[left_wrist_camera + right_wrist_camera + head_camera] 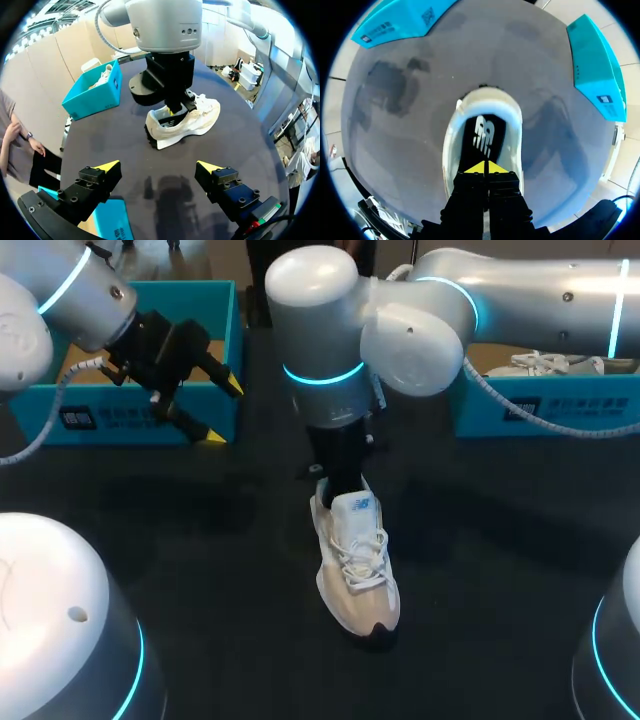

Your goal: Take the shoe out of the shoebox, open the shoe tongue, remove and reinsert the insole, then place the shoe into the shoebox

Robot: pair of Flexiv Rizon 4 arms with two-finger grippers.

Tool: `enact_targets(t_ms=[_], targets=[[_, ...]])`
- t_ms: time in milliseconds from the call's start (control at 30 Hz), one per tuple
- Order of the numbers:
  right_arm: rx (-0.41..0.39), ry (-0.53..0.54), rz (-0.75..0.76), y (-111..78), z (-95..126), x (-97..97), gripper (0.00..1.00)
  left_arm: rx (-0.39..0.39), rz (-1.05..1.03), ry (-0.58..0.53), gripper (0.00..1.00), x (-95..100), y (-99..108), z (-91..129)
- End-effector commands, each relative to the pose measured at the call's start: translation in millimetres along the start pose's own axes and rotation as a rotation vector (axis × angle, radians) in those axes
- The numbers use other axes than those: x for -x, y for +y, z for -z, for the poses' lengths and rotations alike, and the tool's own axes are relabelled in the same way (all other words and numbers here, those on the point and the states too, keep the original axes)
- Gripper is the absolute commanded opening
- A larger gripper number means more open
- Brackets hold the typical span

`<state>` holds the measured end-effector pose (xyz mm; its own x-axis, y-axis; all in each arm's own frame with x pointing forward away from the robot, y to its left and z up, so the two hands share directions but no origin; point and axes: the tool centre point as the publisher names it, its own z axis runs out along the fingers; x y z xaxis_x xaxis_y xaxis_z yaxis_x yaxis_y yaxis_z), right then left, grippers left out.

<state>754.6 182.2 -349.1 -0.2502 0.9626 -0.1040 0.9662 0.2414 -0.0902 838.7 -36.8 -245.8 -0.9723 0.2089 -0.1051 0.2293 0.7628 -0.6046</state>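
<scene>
Left gripper point(222, 412): hangs by my left box point(120, 418), jaws wide, empty.
Right gripper point(485, 169): vertical, down in shoe point(358, 575) mouth, tips pressed together; what they pinch I cannot tell.

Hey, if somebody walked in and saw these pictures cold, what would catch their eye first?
A white sneaker sits in the middle of the dark table, with the right gripper poking down into its opening, yellow tips together above the black insole. The left gripper hangs open in front of the left teal shoebox, and the right teal shoebox holds another white shoe.
</scene>
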Motion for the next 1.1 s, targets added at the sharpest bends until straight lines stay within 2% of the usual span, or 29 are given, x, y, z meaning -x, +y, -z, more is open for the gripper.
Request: enact_targets(t_ms=[33,67,267,433,467,533,900,1100], targets=[[-0.015,0.017,-0.004,-10.6,-0.4,2.4,0.00,0.005,0.000,-0.001,1.00,-1.1,-0.5,0.7],[-0.024,0.021,-0.005,-12.8,-0.8,2.0,0.00,0.005,0.000,-0.001,1.00,-1.1,-0.5,0.7],[-0.034,0.028,-0.014,-19.0,0.6,1.6,0.40,0.005,0.000,-0.001,1.00,-1.1,-0.5,0.7],[-0.034,0.031,-0.013,-17.1,-0.8,1.3,0.49,0.005,0.000,-0.001,1.00,-1.1,-0.5,0.7],[-0.034,0.032,-0.013,-15.6,-1.5,1.4,0.55,0.005,0.000,-0.001,1.00,-1.1,-0.5,0.7],[-0.033,0.034,-0.012,-14.0,-2.3,1.3,0.73,0.005,0.000,-0.001,1.00,-1.1,-0.5,0.7],[-0.028,0.033,-0.004,-9.2,-3.2,1.8,0.81,0.005,0.000,-0.001,1.00,-1.1,-0.5,0.7],[-0.024,0.026,-0.005,-8.7,-1.2,2.7,0.91,0.005,0.000,-0.001,1.00,-1.1,-0.5,0.7]])
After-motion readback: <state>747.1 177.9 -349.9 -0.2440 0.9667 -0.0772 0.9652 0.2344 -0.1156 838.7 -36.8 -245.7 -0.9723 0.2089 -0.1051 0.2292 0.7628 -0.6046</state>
